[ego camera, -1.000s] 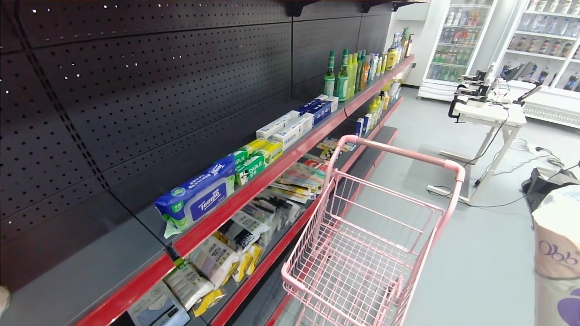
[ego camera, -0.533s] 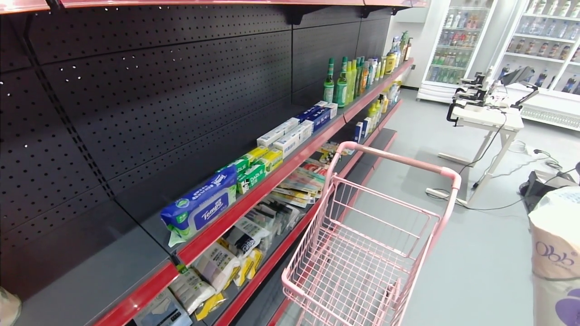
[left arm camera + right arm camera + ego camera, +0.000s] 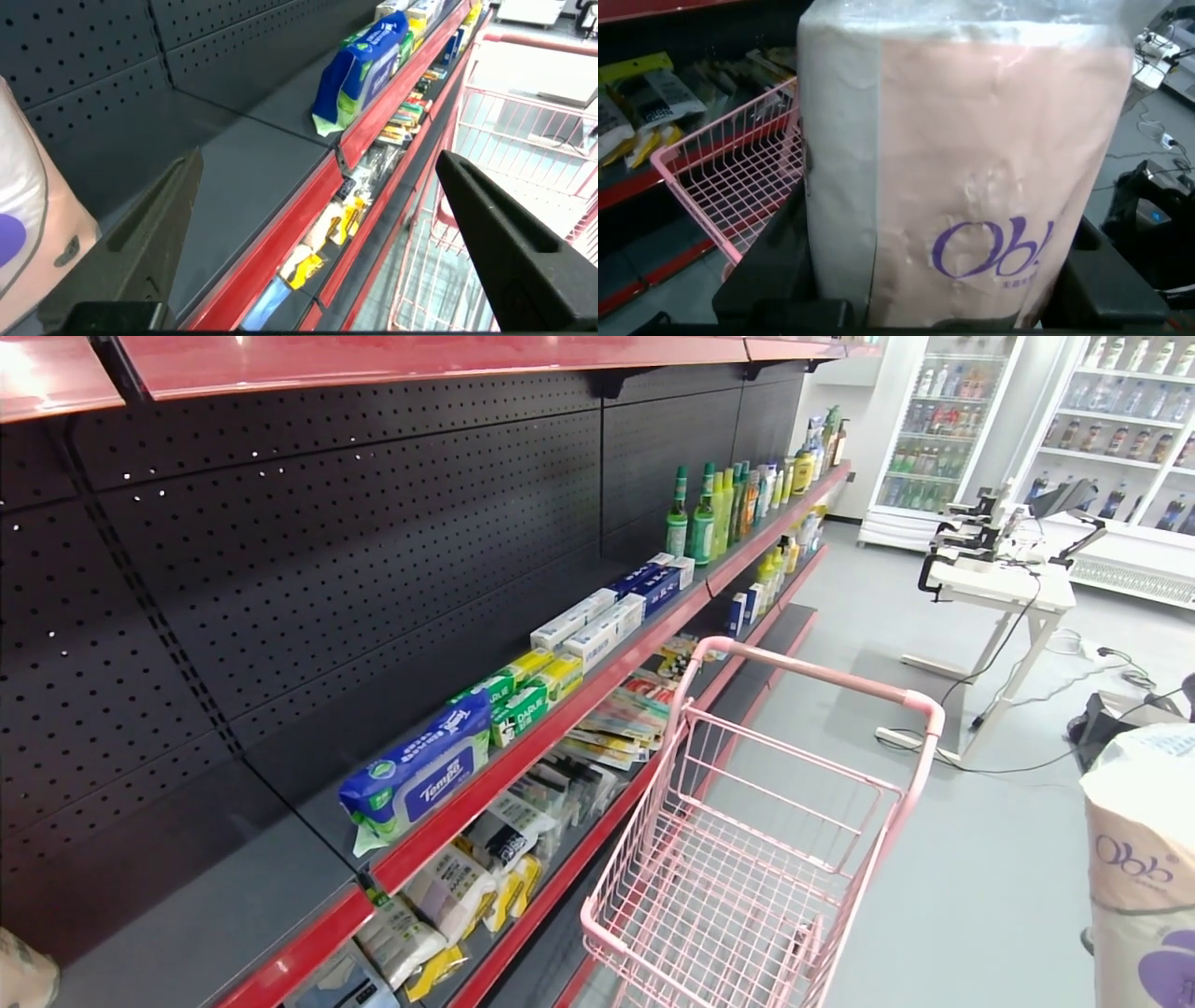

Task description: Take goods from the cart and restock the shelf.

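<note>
Leftmost, the left gripper (image 3: 320,159) hangs with its fingers spread wide and nothing between them, above the grey near end of the shelf (image 3: 233,905). Along that shelf a blue printed pack of wipes (image 3: 415,779), green and yellow boxes (image 3: 523,695), white boxes (image 3: 593,616) and green bottles (image 3: 705,513) run in a row toward the far end. Right of the shelf stands the pink wire cart (image 3: 812,663), close against the lower shelves, and farthest right the right gripper (image 3: 934,252) is clamped on a tall pale pack of paper rolls (image 3: 1139,868) with purple lettering, held upright near the cart and apart from the shelf.
</note>
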`<state>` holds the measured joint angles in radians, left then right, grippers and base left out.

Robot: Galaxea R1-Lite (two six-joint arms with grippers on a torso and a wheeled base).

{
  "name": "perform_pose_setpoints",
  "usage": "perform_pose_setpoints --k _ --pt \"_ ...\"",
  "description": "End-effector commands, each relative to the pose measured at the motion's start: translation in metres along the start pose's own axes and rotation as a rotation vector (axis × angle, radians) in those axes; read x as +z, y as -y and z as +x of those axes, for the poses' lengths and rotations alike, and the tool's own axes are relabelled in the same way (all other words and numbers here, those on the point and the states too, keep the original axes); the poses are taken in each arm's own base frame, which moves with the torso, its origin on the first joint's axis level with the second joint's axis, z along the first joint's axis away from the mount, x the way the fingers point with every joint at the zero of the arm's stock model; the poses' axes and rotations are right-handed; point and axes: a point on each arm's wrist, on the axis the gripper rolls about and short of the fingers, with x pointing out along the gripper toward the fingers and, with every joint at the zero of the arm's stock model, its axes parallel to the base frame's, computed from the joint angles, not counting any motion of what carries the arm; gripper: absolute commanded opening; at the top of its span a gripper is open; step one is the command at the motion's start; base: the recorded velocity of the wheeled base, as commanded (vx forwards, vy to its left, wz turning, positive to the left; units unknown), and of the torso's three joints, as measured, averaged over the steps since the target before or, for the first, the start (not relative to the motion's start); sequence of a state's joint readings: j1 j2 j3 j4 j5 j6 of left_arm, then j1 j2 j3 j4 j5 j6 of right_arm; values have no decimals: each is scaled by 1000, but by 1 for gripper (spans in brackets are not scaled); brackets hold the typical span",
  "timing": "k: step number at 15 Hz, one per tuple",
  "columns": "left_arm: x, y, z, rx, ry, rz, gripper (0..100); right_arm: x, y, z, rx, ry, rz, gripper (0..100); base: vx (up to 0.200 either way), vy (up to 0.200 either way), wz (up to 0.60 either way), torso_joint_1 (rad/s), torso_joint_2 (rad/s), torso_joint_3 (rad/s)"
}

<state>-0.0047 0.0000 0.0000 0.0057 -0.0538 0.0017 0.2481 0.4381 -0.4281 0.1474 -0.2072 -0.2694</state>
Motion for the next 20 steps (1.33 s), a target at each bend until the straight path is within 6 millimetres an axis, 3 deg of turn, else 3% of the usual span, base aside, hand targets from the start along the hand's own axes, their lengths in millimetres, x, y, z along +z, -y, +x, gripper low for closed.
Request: perform_pose_setpoints --k 1,7,20 --pt "0 0 0 0 -2 0 100 0 0 2 3 -8 -2 0 0 0 0 80 -168 -90" --pt "0 0 0 0 -2 0 100 -2 -1 4 7 -24 -6 0 0 0 0 65 -143 -76" --pt "0 0 0 0 -2 -2 100 -1 -2 9 15 -48 -13 0 0 0 600 3 1 2"
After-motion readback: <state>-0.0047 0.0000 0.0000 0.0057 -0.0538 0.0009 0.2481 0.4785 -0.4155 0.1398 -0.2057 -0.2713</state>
